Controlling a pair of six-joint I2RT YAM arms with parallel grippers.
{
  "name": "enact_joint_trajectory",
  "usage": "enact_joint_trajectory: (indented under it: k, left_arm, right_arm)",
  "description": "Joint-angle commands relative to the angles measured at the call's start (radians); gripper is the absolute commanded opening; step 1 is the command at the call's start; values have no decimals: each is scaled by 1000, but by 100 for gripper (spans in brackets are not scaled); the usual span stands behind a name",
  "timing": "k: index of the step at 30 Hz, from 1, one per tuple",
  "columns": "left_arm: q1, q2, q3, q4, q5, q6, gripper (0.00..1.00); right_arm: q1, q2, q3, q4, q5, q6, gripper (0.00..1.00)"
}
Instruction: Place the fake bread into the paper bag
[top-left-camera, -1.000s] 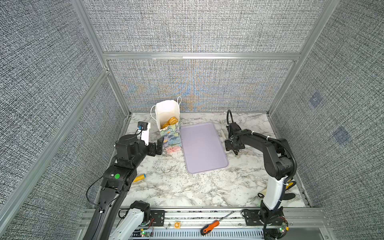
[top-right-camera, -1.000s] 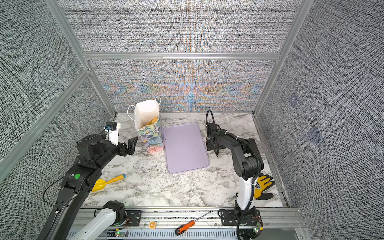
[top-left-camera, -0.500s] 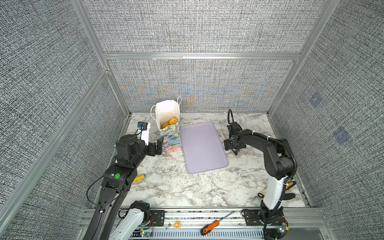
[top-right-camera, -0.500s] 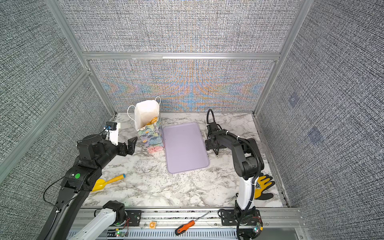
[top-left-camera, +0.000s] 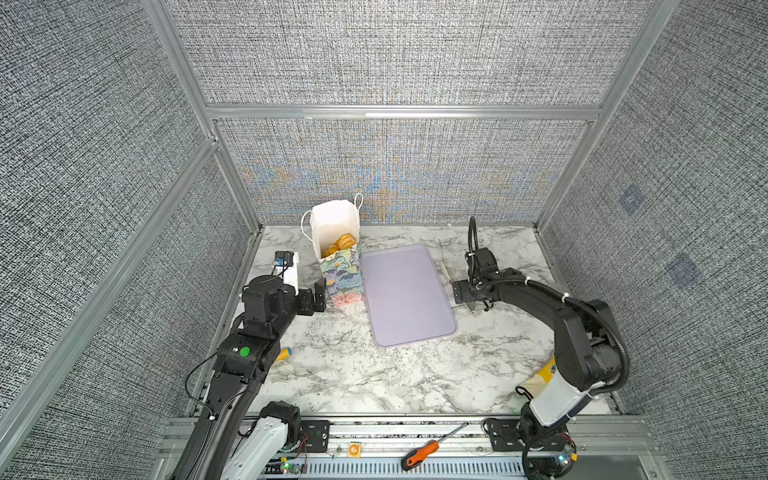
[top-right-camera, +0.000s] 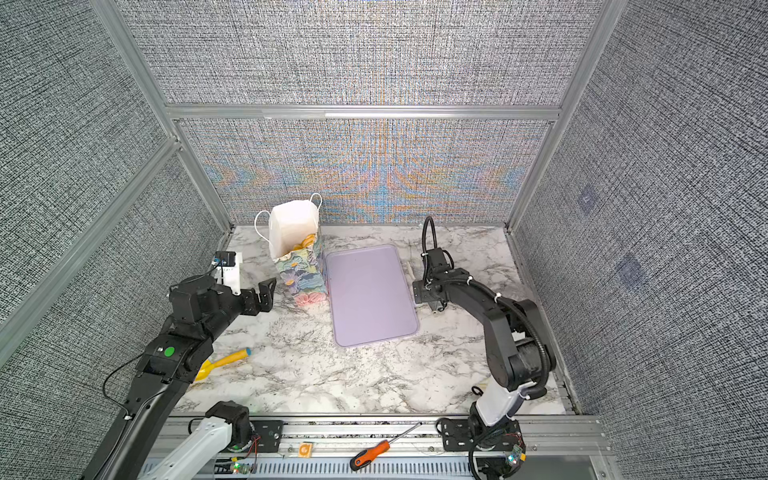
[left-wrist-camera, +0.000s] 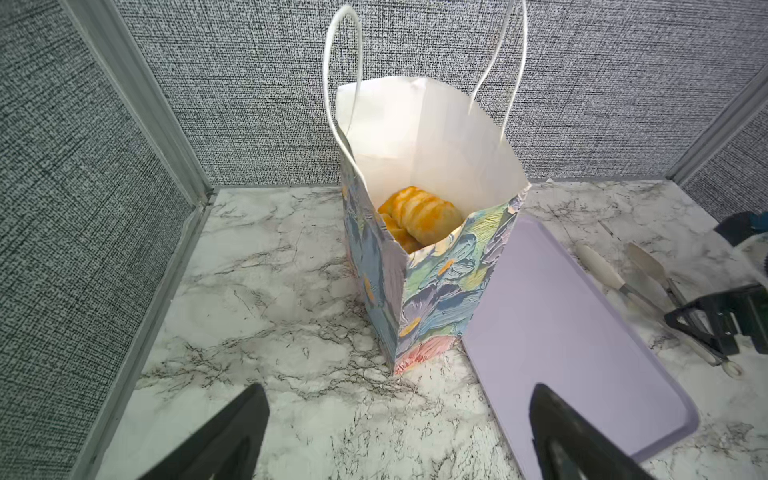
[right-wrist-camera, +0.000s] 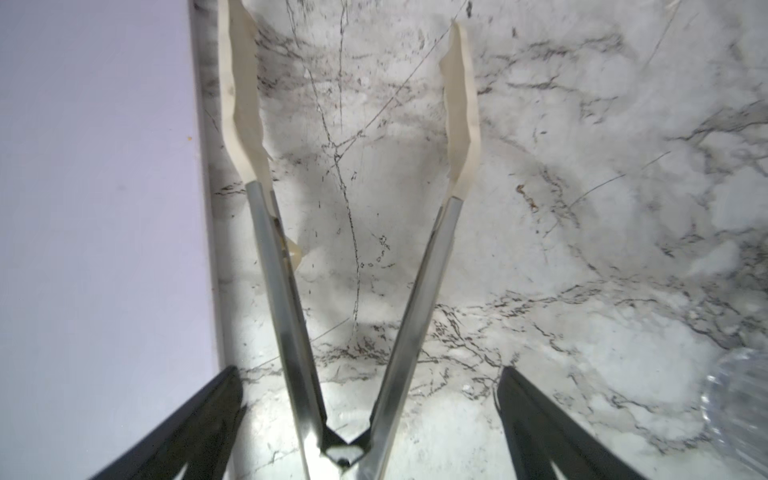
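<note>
Surface: white-and-grey marble tabletop (top-left-camera: 374, 374), boxed on three sides by grey woven walls (top-left-camera: 395, 54) in aluminium framing.
Bag: the paper bag (top-left-camera: 340, 278) stands upright in the upper left of the tabletop in both top views, near the back wall, with its mouth open and its white cord handles up.
Bread: the fake bread (left-wrist-camera: 419, 214) sits inside the bag, golden pieces showing below the rim; how many cannot be told.
Centre: a lilac tray (top-left-camera: 405, 291) lies bare, its long left edge just beside the bag's base.
Left arm: the left gripper (top-left-camera: 320, 296) hovers left of the bag's lower part with its fingers spread wide and holding nothing; a strip of bare marble separates it from the bag.
Right arm: the right gripper (top-left-camera: 465, 297) sits low, just right of the tray's right edge, with its fingers wide apart and clear of the metal on both sides.
Tool: tongs (right-wrist-camera: 282, 270) lie on the marble with the hinge between the right fingers and the arms splayed in a V; one cream tip is just beside the tray rim.
Open room: the lower half of the tabletop is bare marble between the arms, save a yellow scoop (top-right-camera: 226, 359) at lower left by the left arm.
Front rail: an orange-handled screwdriver (top-right-camera: 372, 453) lies off the marble at bottom centre.
</note>
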Motion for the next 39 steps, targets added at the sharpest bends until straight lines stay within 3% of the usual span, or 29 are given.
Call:
enact_joint_trajectory:
  k: [1, 7, 11, 16, 23, 31, 34, 36, 39]
  left_arm:
    - [1, 3, -28, 64, -77, -54, 99]
    - [2, -9, -105, 126, -226, -131, 99]
    - [2, -39, -188, 193, -310, -154, 100]
    - [2, -51, -281, 241, -448, -213, 100]
    - [2, -43, -421, 401, -559, -194, 99]
    - [2, -75, -582, 713, -575, -85, 100]
    - [3, -65, -628, 827, -574, -21, 100]
    - [3, -41, -651, 897, -577, 16, 99]
    - [4, 21, -684, 1024, -613, 62, 100]
  right_arm:
    - [0, -69, -60, 130, 36, -54, 97]
    - [-12, -194, -285, 429, 166, -150, 99]
    - [-56, -247, -448, 677, 211, -138, 99]
    - [-101, -270, -595, 942, 194, -144, 99]
    - [-182, -211, -695, 1228, 141, -188, 99]
    - [-315, -117, -766, 1410, -44, -81, 99]
    - [-330, -144, -740, 1315, -76, -74, 99]
    - [-330, -118, -765, 1402, -79, -74, 99]
    - [-330, -129, -754, 1369, -78, -74, 99]
